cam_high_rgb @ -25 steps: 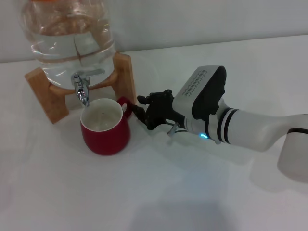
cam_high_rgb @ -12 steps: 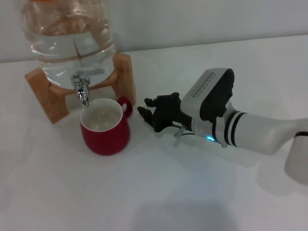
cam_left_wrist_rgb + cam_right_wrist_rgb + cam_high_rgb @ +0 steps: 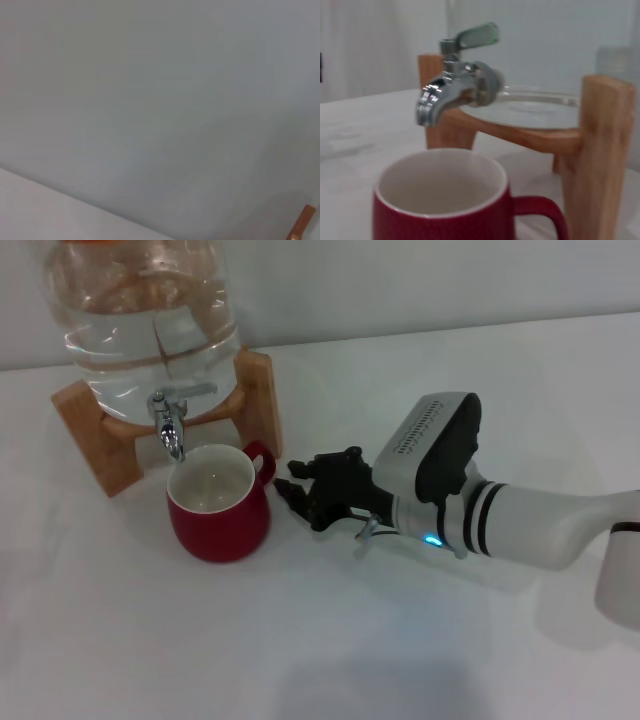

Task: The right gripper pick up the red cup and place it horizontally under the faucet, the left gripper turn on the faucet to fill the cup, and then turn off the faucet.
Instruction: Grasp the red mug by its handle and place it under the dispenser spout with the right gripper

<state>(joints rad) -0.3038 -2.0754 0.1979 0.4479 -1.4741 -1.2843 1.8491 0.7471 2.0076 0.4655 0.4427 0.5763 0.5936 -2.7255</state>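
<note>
The red cup (image 3: 218, 505) stands upright on the white table, its white inside directly under the spout of the faucet (image 3: 170, 427). The faucet sits on the clear glass water jar (image 3: 140, 310). My right gripper (image 3: 296, 484) is open and empty, low over the table just right of the cup's handle (image 3: 262, 460), a small gap apart from it. The right wrist view shows the cup (image 3: 440, 200) below the faucet (image 3: 455, 92), whose lever points sideways. The left gripper is out of view.
The jar rests on a wooden stand (image 3: 258, 390) behind the cup, also seen in the right wrist view (image 3: 600, 140). The left wrist view shows a plain wall and a corner of the stand (image 3: 301, 227). A white wall runs behind the table.
My right gripper drew back to the right, then edged back a little toward the cup. The cup stayed under the spout.
</note>
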